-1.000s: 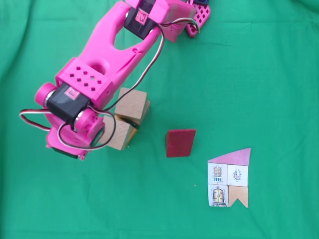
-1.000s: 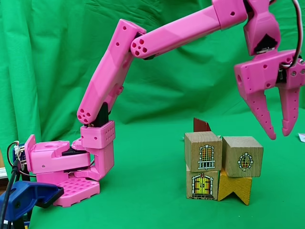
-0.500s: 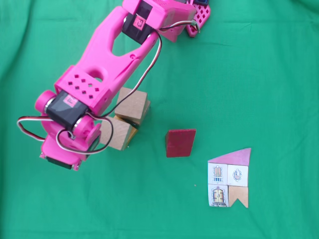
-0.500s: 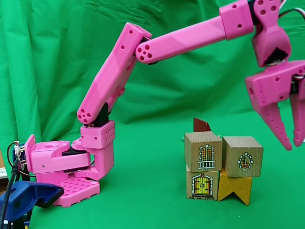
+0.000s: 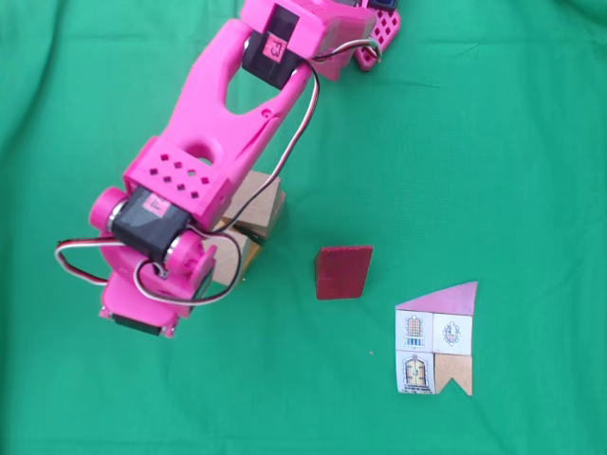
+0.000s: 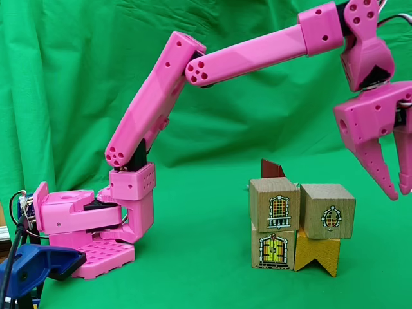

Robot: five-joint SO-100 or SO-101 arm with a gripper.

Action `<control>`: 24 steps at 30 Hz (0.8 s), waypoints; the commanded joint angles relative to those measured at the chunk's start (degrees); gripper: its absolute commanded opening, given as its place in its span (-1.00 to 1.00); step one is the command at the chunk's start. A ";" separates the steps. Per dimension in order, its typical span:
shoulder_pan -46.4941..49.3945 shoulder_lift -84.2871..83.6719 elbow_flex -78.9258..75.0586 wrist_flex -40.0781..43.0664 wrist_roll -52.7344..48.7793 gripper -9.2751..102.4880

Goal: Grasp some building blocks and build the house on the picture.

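We see the building blocks point(image 6: 301, 224) stacked two-by-two on the green desk point(image 5: 493, 142), below and to the left of the end effector point(image 6: 399, 192) in the side fixed view: a window cube and a round-window cube on top, a door cube and a yellow notched piece point(image 6: 317, 255) beneath. The end effector hangs clear of them, fingers parted, holding nothing. The dark red block point(image 5: 343, 272) lies well apart, and the picture point(image 5: 436, 338) farther still.
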 commanded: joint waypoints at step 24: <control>-1.05 1.76 7.03 11.07 0.09 -0.83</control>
